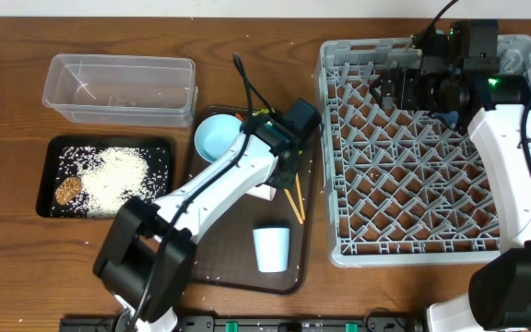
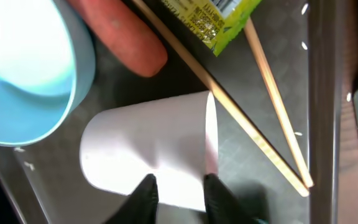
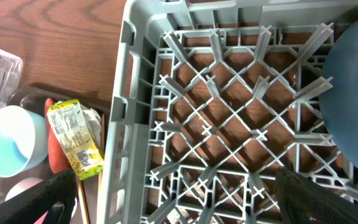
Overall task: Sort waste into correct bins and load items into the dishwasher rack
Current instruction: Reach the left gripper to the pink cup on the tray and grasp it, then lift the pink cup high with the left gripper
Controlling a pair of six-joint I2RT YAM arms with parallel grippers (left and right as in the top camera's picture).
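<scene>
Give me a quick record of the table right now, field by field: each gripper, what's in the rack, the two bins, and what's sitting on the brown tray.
left gripper: closing on the pink cup, lying on its side
right gripper: open, empty, above the rack
rack: blue plate inside
black tray: rice, brown lump
clear tub: no waste visible
brown tray: pink cup, carrot, wrapper, chopsticks, light-blue bowl, light-blue cup

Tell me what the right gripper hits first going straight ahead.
Probably the rack, its peg grid: the open right gripper points into a bare patch, with the blue plate off to one side.
</scene>
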